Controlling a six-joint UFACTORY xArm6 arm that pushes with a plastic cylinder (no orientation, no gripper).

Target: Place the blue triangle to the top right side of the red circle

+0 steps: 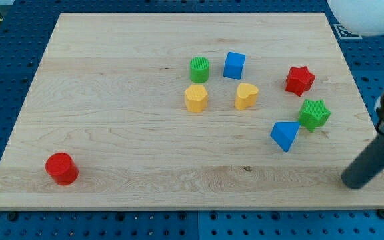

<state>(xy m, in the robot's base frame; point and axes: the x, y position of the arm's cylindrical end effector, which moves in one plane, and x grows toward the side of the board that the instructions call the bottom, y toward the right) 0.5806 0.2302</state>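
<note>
The blue triangle (pixel 285 135) lies on the wooden board (pixel 112 100) at the view's right, just left of and below the green star (pixel 314 114). The red circle (pixel 62 168) sits far away at the view's bottom left. My tip (pixel 353 181) is at the end of the dark rod at the view's lower right, about a hundred pixels right of and below the blue triangle, touching no block.
A red star (pixel 300 80) lies above the green star. Near the middle top are a green circle (pixel 199 69), a blue cube (pixel 234 65), a yellow hexagon (pixel 196 98) and a yellow heart (pixel 246 96). The board's right edge runs close to my tip.
</note>
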